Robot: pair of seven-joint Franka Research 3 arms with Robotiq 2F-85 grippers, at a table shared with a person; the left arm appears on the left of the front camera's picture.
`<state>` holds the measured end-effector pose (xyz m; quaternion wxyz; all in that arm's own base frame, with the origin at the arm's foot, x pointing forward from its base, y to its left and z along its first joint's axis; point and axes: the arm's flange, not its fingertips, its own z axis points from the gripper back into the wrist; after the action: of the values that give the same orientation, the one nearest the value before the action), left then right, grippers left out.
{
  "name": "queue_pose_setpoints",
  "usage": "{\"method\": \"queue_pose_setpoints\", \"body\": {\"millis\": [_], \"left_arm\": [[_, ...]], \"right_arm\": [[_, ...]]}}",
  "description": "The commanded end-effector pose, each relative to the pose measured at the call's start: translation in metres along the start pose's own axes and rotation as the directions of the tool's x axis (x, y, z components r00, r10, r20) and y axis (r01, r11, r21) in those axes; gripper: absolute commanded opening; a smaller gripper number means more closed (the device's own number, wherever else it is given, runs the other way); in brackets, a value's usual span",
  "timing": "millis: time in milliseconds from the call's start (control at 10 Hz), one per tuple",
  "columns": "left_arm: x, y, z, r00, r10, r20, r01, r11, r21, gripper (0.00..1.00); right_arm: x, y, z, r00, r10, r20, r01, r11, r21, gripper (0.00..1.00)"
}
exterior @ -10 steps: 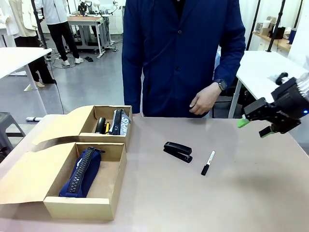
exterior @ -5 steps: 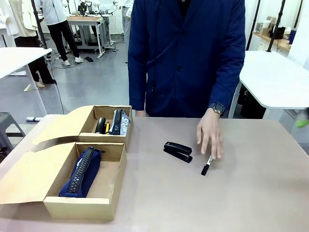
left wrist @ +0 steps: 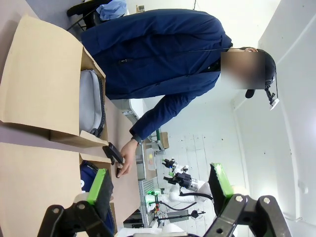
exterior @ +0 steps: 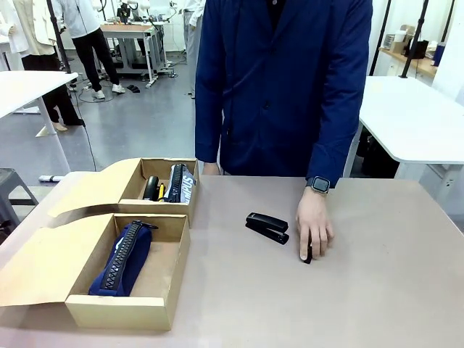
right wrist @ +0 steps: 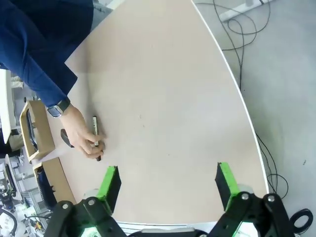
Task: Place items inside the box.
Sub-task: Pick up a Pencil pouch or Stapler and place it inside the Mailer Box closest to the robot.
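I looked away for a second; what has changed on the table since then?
The right tool pulled back off to the right. The person's hand came down onto the marker, covering it. The stapler, larger box and smaller box stayed put.

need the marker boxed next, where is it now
Front view: the black marker lies right of centre, under the person's hand, just right of the stapler.

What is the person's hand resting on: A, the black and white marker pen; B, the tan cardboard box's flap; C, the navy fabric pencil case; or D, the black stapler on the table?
A: the person's hand covers the black and white marker pen, its cap poking out below the fingers.
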<state>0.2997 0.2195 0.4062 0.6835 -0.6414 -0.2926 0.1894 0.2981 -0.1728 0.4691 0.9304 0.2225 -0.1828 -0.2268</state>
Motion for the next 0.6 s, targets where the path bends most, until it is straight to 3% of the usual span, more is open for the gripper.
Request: {"method": "queue_pose_setpoints", "body": {"millis": [0, 300, 500], "left_arm": [[-0.001, -0.001, 0.0, 1.0, -0.021, -0.003, 0.021, 1.0, -0.014, 1.0], [-0.001, -0.001, 0.0, 1.0, -0.021, -0.003, 0.021, 1.0, -0.014, 1.0], [-0.001, -0.001, 0.0, 1.0, -0.021, -0.003, 0.021, 1.0, -0.014, 1.0]], "right_arm": [[-0.015, 0.007, -0.018, 1.0, 0.012, -0.015, -0.012, 1.0, 0.015, 1.0], [-0.015, 0.034, -0.031, 0.997, 0.04, -0.071, -0.042, 0.999, -0.025, 1.0], [-0.021, 0.071, -0.044, 0.986, 0.125, -0.11, -0.131, 0.99, -0.056, 1.0]]}}
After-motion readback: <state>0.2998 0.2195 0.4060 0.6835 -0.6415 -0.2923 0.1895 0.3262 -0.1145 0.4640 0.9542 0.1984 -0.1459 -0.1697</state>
